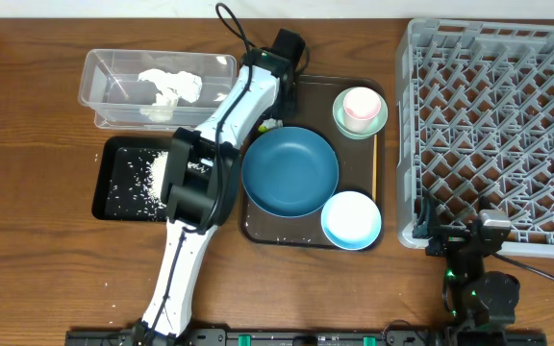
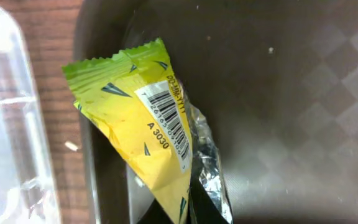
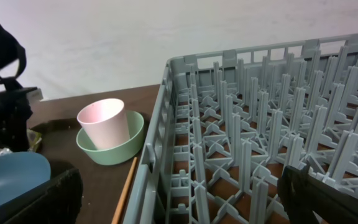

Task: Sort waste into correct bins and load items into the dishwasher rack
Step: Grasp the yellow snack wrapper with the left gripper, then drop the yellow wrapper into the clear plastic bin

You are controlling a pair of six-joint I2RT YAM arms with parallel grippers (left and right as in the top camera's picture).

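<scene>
The brown wooden desk carries everything. Beyond its far edge the right wrist view shows only a plain pale background.

The grey dishwasher rack fills the desk's right side, and its pegs are bare. The white left arm reaches from the near edge diagonally up the middle. It covers the near right corner of the tub and the left edge of the brown serving tray.

On that tray lie the dark blue plate, the light blue bowl just beside the plate's near right edge, and the mint-green bowl at the far right corner. The pink cup stands in the mint-green bowl.

Left of the arm, the clear tub holds the crumpled tissue. The black tray nearer the front holds the scattered rice.

The right gripper hangs at the rack's near left corner with its fingers spread wide and nothing between them.

The yellow-green wrapper lies on the serving tray's left edge, near the tub, with silver foil showing at its torn side. In the overhead view the arm mostly hides it.

The left gripper holds the wrapper.
</scene>
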